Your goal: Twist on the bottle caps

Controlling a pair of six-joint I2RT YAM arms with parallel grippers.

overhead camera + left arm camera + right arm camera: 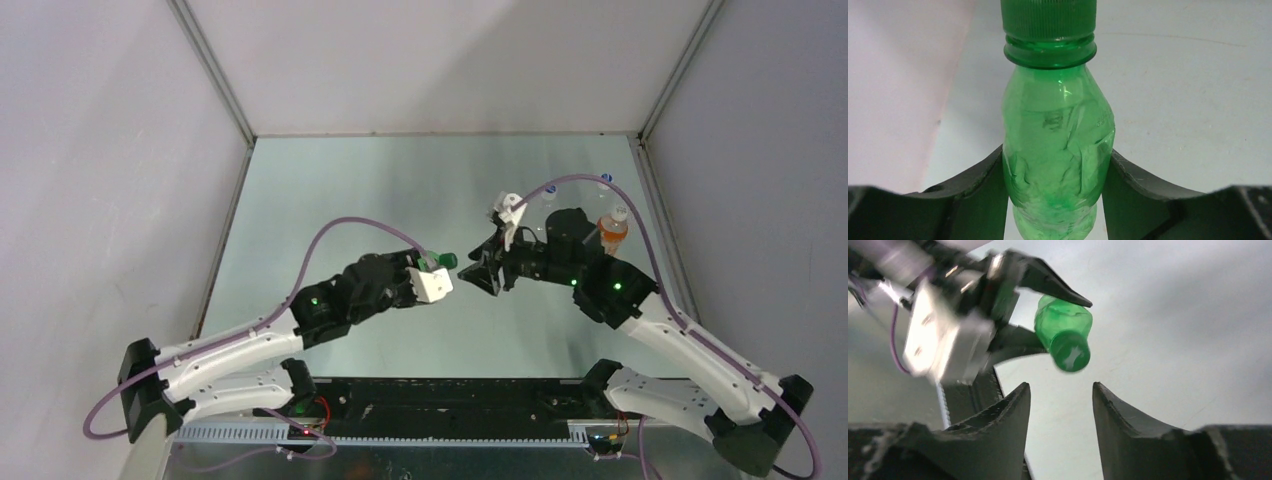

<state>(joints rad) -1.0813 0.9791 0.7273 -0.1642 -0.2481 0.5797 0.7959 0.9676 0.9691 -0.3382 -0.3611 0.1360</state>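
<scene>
I read no text in any view. Green bottle (1058, 150): faint embossed marks at its 3 o'clock edge, too blurred for me. Green cap (1070, 356): pale star-like patch on top, no lettering.

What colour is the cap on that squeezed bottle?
Green cap, clearest in the left wrist view.

It has the look of a robotics lab test cell, not a home or a shop; blank grey panel walls (100, 150) box in a pale table (400, 180), joined at the corners by metal frame struts (215, 70); a left arm (230, 345) and a right arm (690, 345), white and black, are bolted at the near edge; purple cables (340, 228) loop off them; a slotted cable duct (400, 432) with loose wiring runs along the front; green indicator lights (314, 299) glow on the joints.
</scene>
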